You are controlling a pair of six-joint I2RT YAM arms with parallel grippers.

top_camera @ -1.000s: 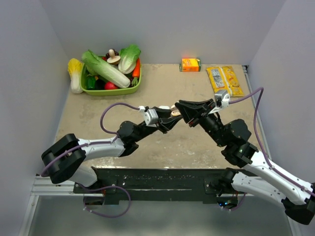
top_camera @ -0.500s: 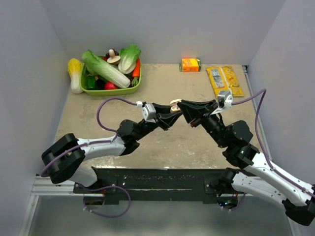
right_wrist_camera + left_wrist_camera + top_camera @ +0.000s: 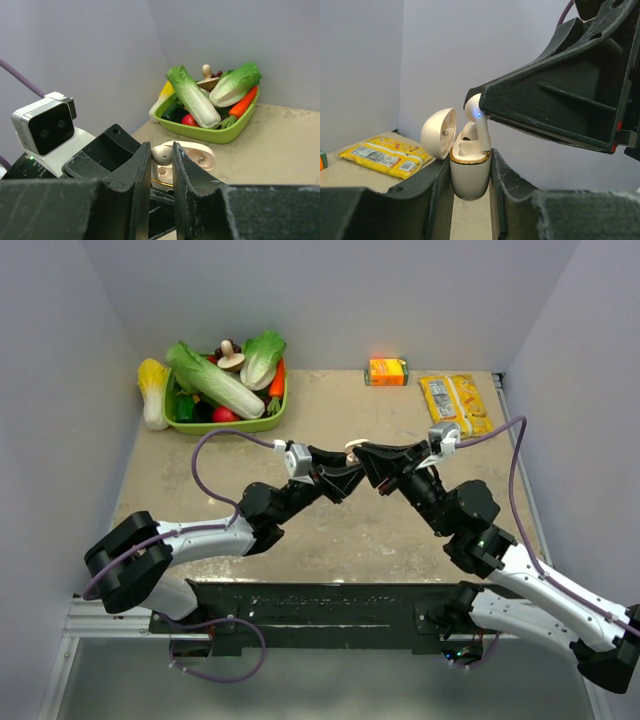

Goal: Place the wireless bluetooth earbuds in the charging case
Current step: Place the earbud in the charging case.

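Observation:
My left gripper [image 3: 470, 167] is shut on the charging case [image 3: 469, 176], a glossy white oval held upright above the table with its lid [image 3: 437, 132] swung open. My right gripper [image 3: 161, 150] is shut on one of the wireless bluetooth earbuds [image 3: 161, 154]. In the left wrist view that earbud [image 3: 479, 125] shows a blue light, and its stem reaches down into the case's near slot. Behind it another pale rounded piece [image 3: 467, 132] sits in the case. From above, the two grippers [image 3: 345, 468] [image 3: 368, 460] meet tip to tip over mid-table, the case [image 3: 353, 448] between them.
A green tray [image 3: 225, 426] of toy vegetables stands at the back left, with a pale cabbage [image 3: 153, 390] beside it. An orange box [image 3: 387, 371] and a yellow packet [image 3: 457, 402] lie at the back right. Grey walls close three sides.
The left gripper has shifted a little farther back. The right gripper has barely moved, still holding the earbud at the open case.

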